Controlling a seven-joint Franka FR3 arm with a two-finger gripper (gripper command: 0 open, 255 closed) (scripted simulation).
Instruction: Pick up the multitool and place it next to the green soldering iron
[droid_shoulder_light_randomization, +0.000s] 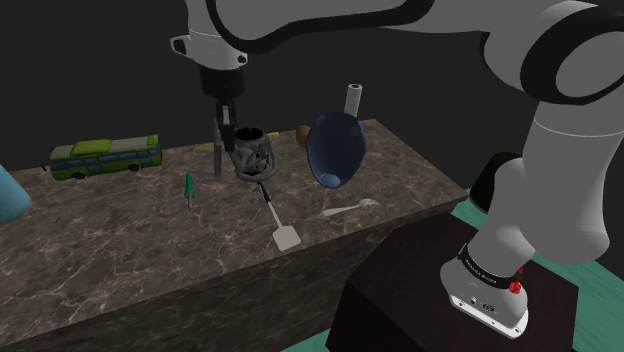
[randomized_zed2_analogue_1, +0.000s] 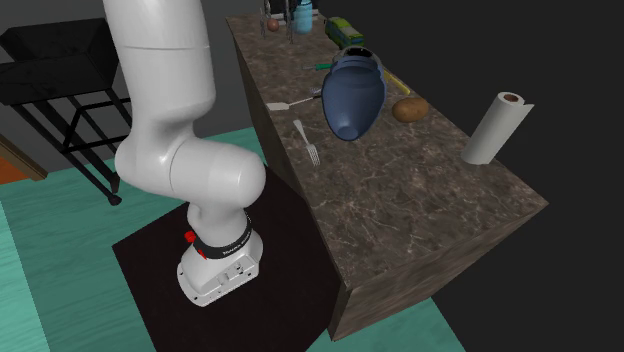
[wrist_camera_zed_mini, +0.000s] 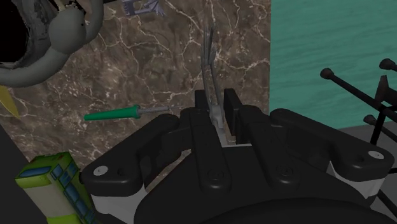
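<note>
My black gripper (droid_shoulder_light_randomization: 224, 122) hangs above the marble counter (droid_shoulder_light_randomization: 120, 250), shut on the multitool (droid_shoulder_light_randomization: 217, 152), a thin grey metal tool that points down from the fingers. In the wrist view the gripper (wrist_camera_zed_mini: 216, 109) clasps the multitool (wrist_camera_zed_mini: 210, 70) between both fingers, and the tool's long end reaches out past them over the counter. The green soldering iron (droid_shoulder_light_randomization: 187, 188) lies flat on the counter, a little toward the shoulder view's left of the held tool. In the wrist view the soldering iron (wrist_camera_zed_mini: 118, 114) lies off to one side of the fingers.
A grey mug-like object (droid_shoulder_light_randomization: 255, 155) stands right beside the gripper. A large blue vase (droid_shoulder_light_randomization: 335, 150) lies on its side, with a white spatula (droid_shoulder_light_randomization: 282, 228) and a fork (droid_shoulder_light_randomization: 350, 208) near the front edge. A green-yellow toy bus (droid_shoulder_light_randomization: 105, 155) stands at the back left, a paper roll (droid_shoulder_light_randomization: 352, 98) at the back.
</note>
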